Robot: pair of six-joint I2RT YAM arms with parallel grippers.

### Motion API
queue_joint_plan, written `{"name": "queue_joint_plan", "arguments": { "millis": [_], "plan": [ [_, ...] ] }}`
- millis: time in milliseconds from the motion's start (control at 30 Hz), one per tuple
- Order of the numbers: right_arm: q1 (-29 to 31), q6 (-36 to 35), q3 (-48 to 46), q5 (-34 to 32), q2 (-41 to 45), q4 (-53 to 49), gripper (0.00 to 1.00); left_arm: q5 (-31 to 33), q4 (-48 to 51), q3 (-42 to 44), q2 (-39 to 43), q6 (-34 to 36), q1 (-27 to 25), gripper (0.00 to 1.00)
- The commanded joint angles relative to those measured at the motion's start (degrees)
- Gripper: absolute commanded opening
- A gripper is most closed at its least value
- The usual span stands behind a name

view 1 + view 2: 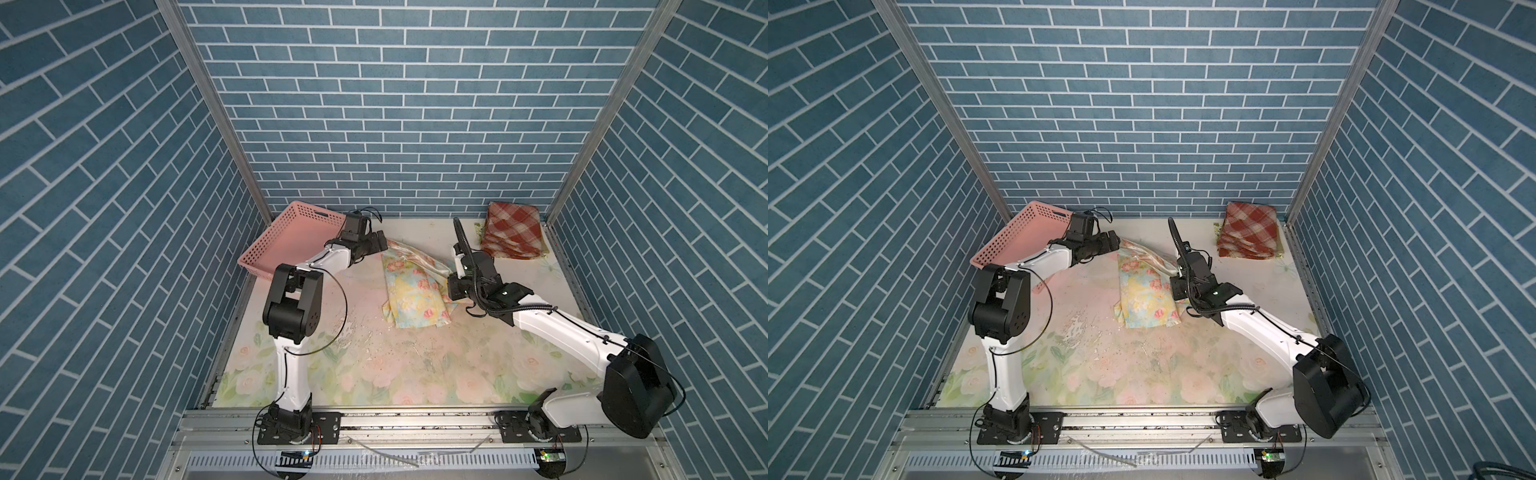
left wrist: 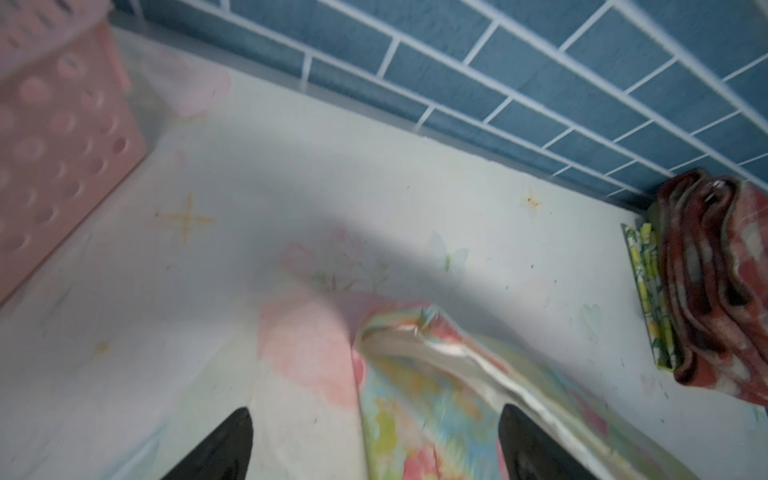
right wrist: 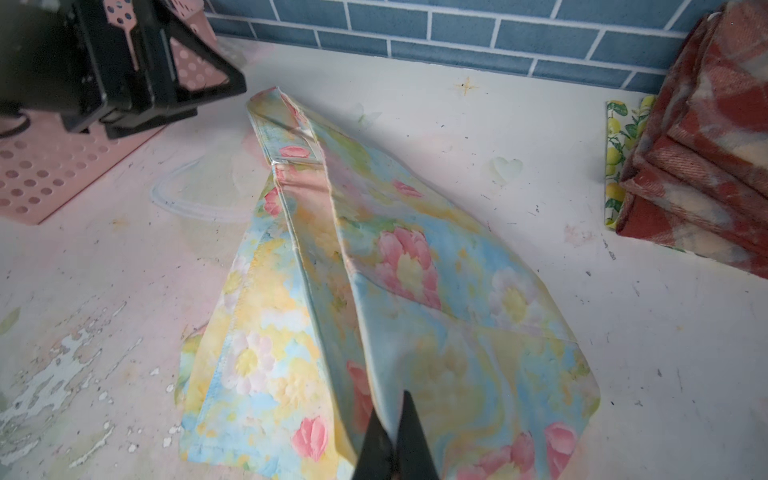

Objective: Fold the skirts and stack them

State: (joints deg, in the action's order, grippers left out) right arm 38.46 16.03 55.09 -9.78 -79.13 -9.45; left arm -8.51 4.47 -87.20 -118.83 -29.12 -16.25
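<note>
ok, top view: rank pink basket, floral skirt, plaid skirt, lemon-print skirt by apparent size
1-2. pink basket and floral skirt: about alike; the left arm hides part of the basket, so unranked.
3. plaid skirt, folded.
4. lemon-print skirt: only an edge shows under the plaid one.

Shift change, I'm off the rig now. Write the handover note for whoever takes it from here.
Right gripper: shut on an edge of the pastel floral skirt, mid-table, partly folded.
Left gripper: open, at that skirt's far end beside the pink basket.
Done: plaid skirt folded atop the lemon-print skirt, far right corner.
Left: finish folding the floral skirt, add it to the stack.
</note>
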Motion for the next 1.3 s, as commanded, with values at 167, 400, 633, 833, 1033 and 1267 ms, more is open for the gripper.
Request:
{"name": "queue_joint_plan", "arguments": {
  "millis": [167,400,633,833,1033,1267],
  "plan": [
    [-1.4,-2.9,-2.8,4.2,2.6,4.9,0.00,-2.6,2.2,-11.1,-9.6,0.3,0.0,0.87],
    [-3.9,-2.3,-1.3,6.5,3.5,5.7,0.00,-2.1,0.3,-8.2,-9.4,3.2,0.1,0.80],
    [-4.4,-2.0,-1.8,6.8,6.0,6.0,0.00,-5.0,-4.0,-9.3,-12.6,2.3,0.1,0.35],
    [-5.3,-3.2,-1.5,5.3,9.5,3.8,0.00,-2.7,-1.3,-10.3,-7.9,4.6,0.0,0.00],
    [-5.6,-6.5,2.8,2.9,15.1,-3.3,0.00,4.7,2.4,-0.8,10.9,6.2,-0.9,0.00],
    [-5.5,-7.8,10.8,0.6,26.3,-14.7,0.00,15.7,12.3,9.0,39.6,8.6,-7.1,0.00]
  ]
}}
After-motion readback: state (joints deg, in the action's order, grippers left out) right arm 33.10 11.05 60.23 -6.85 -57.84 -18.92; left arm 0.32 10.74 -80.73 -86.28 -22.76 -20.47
